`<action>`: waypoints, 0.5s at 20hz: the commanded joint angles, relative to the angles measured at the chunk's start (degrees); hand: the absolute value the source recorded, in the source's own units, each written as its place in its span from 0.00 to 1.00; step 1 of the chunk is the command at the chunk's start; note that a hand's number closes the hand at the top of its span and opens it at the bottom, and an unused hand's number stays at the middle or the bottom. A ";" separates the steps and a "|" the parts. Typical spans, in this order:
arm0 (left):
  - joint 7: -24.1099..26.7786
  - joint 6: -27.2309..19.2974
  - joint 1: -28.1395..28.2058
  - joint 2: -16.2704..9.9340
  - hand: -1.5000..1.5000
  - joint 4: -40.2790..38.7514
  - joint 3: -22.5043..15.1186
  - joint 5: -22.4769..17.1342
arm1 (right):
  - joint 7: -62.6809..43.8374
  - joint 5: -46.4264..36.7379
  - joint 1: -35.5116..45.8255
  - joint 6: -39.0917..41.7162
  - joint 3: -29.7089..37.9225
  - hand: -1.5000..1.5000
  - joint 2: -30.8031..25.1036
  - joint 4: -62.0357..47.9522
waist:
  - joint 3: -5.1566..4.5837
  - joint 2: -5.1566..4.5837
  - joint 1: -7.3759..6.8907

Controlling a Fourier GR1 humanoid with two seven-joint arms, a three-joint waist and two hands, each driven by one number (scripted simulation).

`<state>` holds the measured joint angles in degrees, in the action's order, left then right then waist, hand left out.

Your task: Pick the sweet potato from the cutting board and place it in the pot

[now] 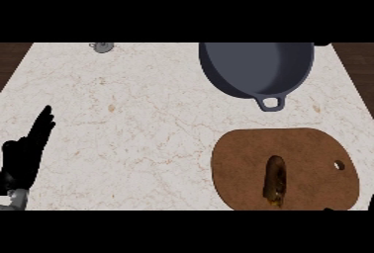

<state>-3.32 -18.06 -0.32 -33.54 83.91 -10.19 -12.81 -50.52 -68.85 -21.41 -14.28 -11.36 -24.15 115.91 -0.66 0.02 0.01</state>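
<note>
Sweet potato (274, 181): laid on the cutting board (306, 148), long axis 12-to-6 o'clock.
Pot (256, 66): at 12 o'clock of board.
Left hand (23, 153): fingers straight, pressed together.

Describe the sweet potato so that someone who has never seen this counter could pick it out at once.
Start at the pale marble counter and look to its near right corner, where a brown oval cutting board lies below the dark grey pot. The sweet potato lies on that board, lengthwise toward the pot. It is the only thing on the board: a slim, dark brown, mottled lump.
</note>
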 commanded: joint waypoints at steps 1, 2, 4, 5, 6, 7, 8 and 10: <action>0.08 0.60 -1.03 -0.05 0.50 0.93 -0.92 0.91 | -12.53 -5.75 3.70 15.40 -6.11 0.00 5.25 2.72 | 0.13 -0.64 -2.10; -0.10 0.16 -0.53 0.19 0.50 1.52 -1.16 1.11 | -14.72 -5.38 2.64 19.40 -7.00 0.00 6.00 2.70 | 0.14 -0.57 -2.11; 0.47 0.45 0.13 1.34 0.50 2.30 -2.20 1.10 | -18.95 -5.32 5.36 25.87 -7.63 0.00 8.76 -0.37 | 0.25 -0.71 -2.95; -1.18 0.54 -1.86 0.12 0.50 1.34 -0.82 0.78 | -20.76 -4.94 7.02 29.38 -8.01 0.00 10.30 -0.60 | 0.27 -0.88 -2.67; -0.35 0.99 -1.94 0.24 0.50 0.37 -0.84 0.84 | -22.43 -4.28 7.67 31.73 -8.90 0.00 13.06 -0.91 | 0.23 -0.98 -2.55; -2.32 0.63 -2.03 0.42 0.50 2.80 -1.21 0.44 | -23.69 -3.76 7.98 33.78 -9.14 0.00 15.29 -1.98 | 0.37 -0.73 -2.85; -1.50 1.14 -2.21 0.03 0.50 1.32 -0.77 0.57 | -24.88 -3.32 9.06 36.08 -8.74 0.00 17.19 -2.64 | 0.33 -0.87 -2.58; -2.00 0.60 -2.23 1.17 0.50 1.76 -1.87 1.11 | -27.38 -4.61 12.41 38.97 -8.93 0.00 21.44 -4.67 | 0.37 -0.85 -2.81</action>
<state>-4.12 -17.47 -1.78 -32.92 85.11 -11.39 -11.93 -64.53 -72.71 -14.12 11.92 -18.39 -9.82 113.75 -0.39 -0.74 -2.45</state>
